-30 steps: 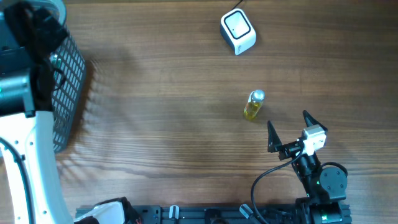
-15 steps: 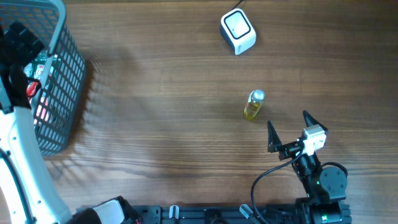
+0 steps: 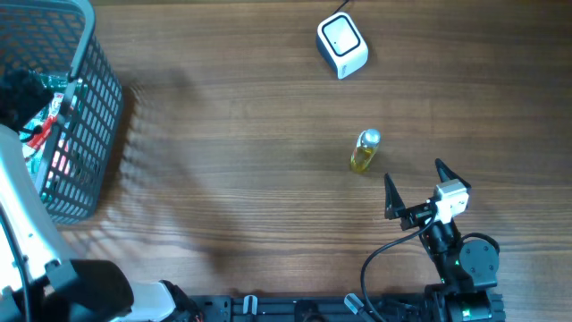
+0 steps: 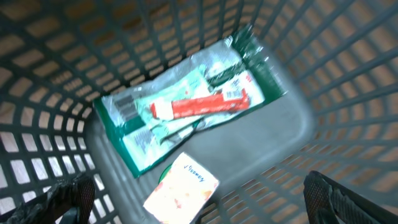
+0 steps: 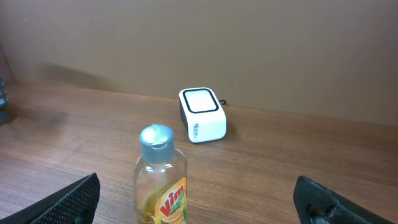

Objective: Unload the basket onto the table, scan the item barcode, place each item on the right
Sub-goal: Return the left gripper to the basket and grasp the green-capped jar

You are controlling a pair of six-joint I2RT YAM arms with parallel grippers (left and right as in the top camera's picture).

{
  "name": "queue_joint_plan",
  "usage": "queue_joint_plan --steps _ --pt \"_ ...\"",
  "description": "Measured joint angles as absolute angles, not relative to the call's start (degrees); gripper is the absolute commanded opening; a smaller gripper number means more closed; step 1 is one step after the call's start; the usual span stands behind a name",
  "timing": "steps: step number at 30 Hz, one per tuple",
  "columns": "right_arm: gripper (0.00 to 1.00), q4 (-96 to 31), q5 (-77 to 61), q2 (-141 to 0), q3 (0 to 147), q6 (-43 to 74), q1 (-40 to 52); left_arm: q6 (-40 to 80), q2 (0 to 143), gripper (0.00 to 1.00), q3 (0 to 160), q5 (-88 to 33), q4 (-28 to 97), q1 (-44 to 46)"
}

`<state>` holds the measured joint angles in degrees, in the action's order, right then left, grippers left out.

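Bottle (image 5: pixel 161 177) of yellow liquid: you have it standing upright on the table (image 3: pixel 223 179), long axis vertical, grey cap on top, its label facing the right wrist camera. It sits between the white scanner (image 3: pixel 341 45) at the far edge and the right gripper (image 3: pixel 413 170), just ahead of the fingers and touching neither. Your right arm sits low at the near edge, aimed across the table at the bottle and scanner, jaws spread wide with nothing in them. Your left arm reaches over the grey basket (image 3: pixel 89 116) at the left edge. The left gripper (image 4: pixel 199 202) points down into it, jaws wide and empty, above a green-edged packet (image 4: pixel 186 112) and a small pale card (image 4: pixel 181 188).
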<state>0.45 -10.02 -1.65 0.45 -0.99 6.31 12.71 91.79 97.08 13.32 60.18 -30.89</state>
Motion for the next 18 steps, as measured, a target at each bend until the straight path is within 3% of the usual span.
queue_joint_plan --steps 18 --pt "1.0 0.4 -10.0 -1.7 0.4 -1.0 6.3 12.9 101.6 1.0 94.4 12.9 63.9 -32.7"
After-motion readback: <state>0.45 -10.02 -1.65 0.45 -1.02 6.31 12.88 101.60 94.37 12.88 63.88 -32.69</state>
